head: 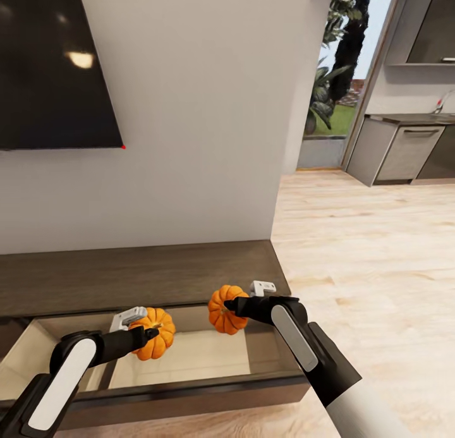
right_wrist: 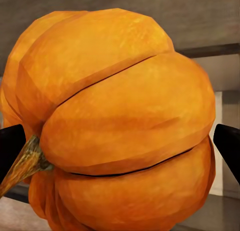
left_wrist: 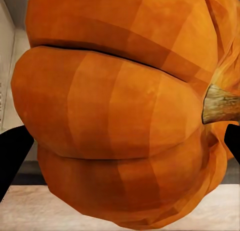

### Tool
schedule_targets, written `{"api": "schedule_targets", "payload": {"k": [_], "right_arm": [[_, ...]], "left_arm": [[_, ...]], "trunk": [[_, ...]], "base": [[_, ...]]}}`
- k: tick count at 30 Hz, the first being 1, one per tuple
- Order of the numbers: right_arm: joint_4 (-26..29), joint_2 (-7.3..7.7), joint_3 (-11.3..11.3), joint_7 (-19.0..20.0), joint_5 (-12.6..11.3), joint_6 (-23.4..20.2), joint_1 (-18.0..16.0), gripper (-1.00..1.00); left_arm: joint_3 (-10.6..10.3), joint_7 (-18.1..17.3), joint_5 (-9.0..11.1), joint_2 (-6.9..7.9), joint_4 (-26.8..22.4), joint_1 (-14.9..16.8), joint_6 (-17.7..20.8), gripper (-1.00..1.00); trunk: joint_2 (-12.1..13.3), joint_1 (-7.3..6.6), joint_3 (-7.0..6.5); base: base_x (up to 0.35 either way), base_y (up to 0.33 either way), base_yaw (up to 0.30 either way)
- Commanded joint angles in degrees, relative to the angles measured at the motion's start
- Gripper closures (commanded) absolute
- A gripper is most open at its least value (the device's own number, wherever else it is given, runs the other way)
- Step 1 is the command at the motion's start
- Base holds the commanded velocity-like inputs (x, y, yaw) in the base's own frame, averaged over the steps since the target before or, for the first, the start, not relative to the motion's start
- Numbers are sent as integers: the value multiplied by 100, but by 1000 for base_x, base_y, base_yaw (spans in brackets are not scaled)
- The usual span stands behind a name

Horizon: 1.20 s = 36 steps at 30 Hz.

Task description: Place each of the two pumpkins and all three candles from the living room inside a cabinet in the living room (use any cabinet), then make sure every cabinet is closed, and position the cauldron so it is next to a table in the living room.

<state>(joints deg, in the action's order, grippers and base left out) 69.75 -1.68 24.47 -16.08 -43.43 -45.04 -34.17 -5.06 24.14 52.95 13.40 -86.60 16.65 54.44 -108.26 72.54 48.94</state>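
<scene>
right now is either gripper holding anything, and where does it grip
Both hold one. The left gripper clamps a pumpkin across its ribbed sides; the right gripper does the same with the other pumpkin, above the open cabinet drawer.

Each claw, left (head: 146, 332) and right (head: 232, 304), holds a pumpkin above the cabinet's (head: 139, 275) open drawer (head: 189, 387).

White wall (head: 202, 109), black TV (head: 54, 65), wood floor (head: 373, 248)

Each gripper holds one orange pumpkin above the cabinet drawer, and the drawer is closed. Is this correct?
Not quite: the drawer is open, as the head view shows its pale inside. The left gripper holds one pumpkin and the right gripper the other pumpkin above it.
</scene>
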Motion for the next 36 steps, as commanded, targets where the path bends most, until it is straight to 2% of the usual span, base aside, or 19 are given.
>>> {"api": "schedule_targets", "payload": {"k": [1,11,14,17,28,30,33,36], "right_arm": [[5,0,5,-57,-65,-6,-5,100],[-128,-9,-8,-62,-79,-31,-6,100],[-699,-6,-15,-63,-85,-183,-8,100],[-986,-8,-13,-62,-79,-231,-9,100],[-1060,-2,-11,-49,-64,-197,-6,100],[-1053,3,-15,-46,-63,-183,-5,100],[-1039,18,-20,-45,-61,-84,-7,100],[-1033,26,-21,-45,-60,35,-5,100]], "left_arm": [[-16,55,65,5,-6,5,0,100],[-30,63,66,5,-6,5,-12,100],[-30,63,70,5,-6,5,-19,100],[-30,64,67,5,-4,5,-21,100],[-30,64,66,-2,-6,5,-21,100],[-30,63,63,-48,-6,5,-21,100],[-34,64,0,-218,-6,5,-21,100],[-38,65,-10,-280,-6,5,-21,100]], "trunk": [[-44,22,23],[-445,241,203],[-566,307,257],[-686,373,310],[-1127,615,508],[-1207,659,544],[-1207,659,544],[-1207,659,544]], "base": [[0,0,0],[0,0,0],[0,0,0],[0,0,0],[0,0,0],[0,0,0],[0,0,0],[0,0,0]]}}
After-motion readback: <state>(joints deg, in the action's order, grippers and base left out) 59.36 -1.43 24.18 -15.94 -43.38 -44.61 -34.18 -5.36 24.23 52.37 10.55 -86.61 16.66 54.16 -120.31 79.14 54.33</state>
